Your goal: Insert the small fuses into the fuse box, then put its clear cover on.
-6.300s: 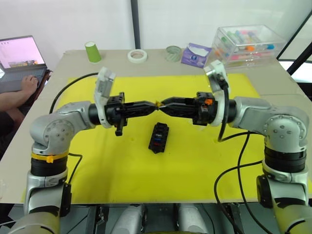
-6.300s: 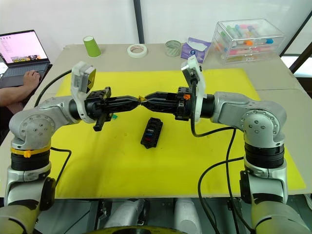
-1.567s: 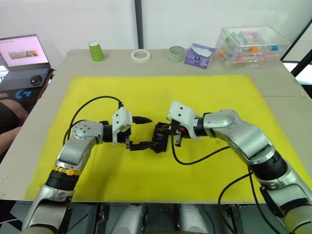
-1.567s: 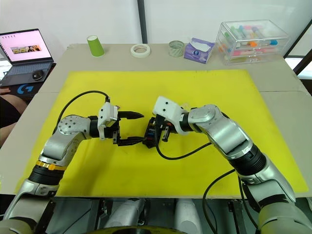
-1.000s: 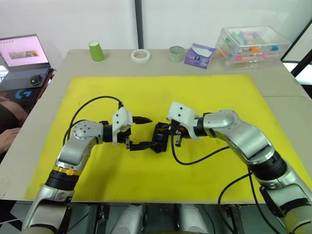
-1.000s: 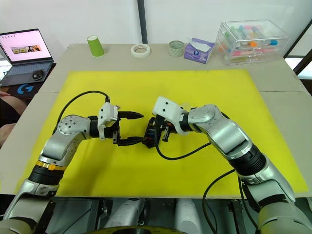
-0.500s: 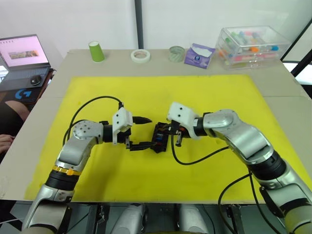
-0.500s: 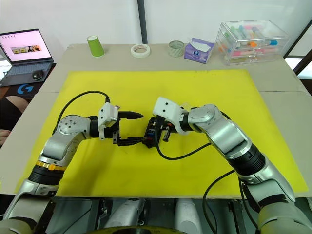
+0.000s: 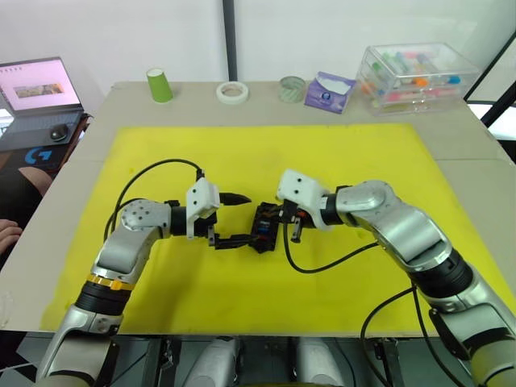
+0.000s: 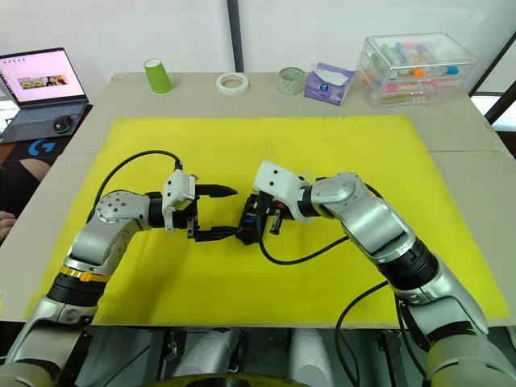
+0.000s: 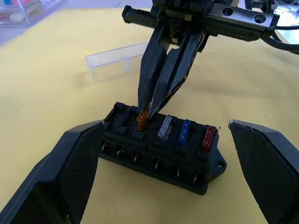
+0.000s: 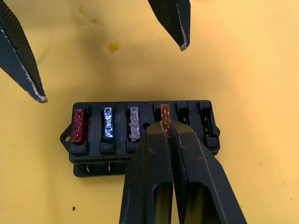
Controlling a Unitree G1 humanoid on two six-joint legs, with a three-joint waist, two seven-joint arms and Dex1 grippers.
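Fuse box (image 12: 140,133): black block lying on the yellow mat (image 9: 339,266) near the bench's front centre, between the two arms. One row holds a red fuse (image 12: 79,126), a blue fuse (image 12: 108,124) and a grey fuse (image 12: 134,123), side by side; two slots at the far end of that row stand empty.

Right end effector (image 12: 166,127): forearm bent inward and low over the box, fingers pinched together on an amber fuse (image 12: 164,115) set at the fourth slot.

Left end effector (image 9: 239,218): forearm lying low across the mat, fingers spread wide, one tip at the box's end, the other raised clear of it, holding nothing.

Clear cover (image 11: 117,61): on the mat just beyond the box, apart from it.

Back edge of bench (image 9: 121,93): green cup (image 9: 160,85), tape roll (image 9: 230,92), second tape roll (image 9: 289,89), purple tissue pack (image 9: 328,91), clear storage case (image 9: 419,74) with colourful contents. No legible writing.

Left of bench: open laptop (image 9: 36,89).
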